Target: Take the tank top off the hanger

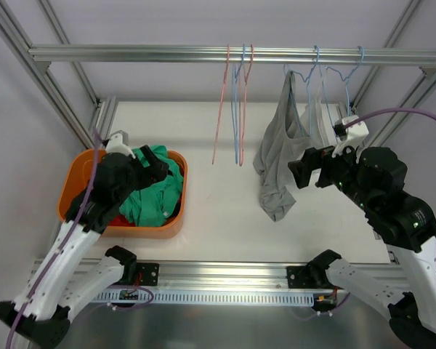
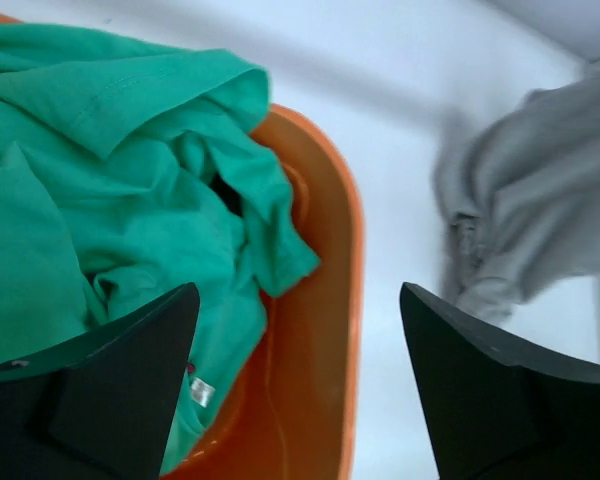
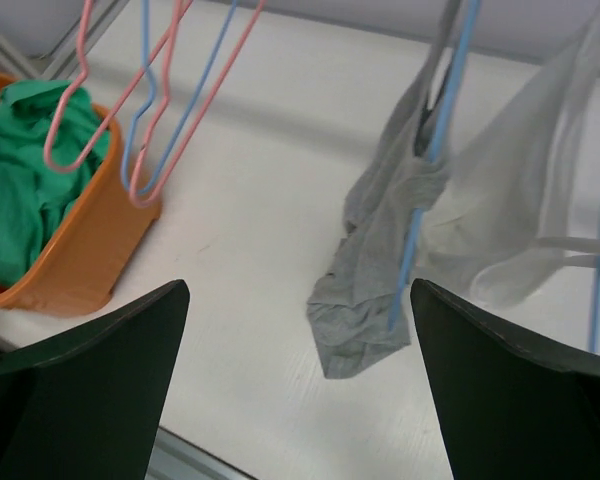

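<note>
I see the grey tank top [image 1: 280, 145] hanging on its blue hanger [image 3: 408, 250] from the rail [image 1: 203, 52], just ahead of my right jaws, which are spread and not gripping it. My left jaws are spread wide over the orange basket [image 1: 171, 227].

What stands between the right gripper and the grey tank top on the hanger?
Nothing visible does. The open right gripper faces the grey fabric tank top on its blue wire hanger; a pale garment hangs beside it, not between.
</note>
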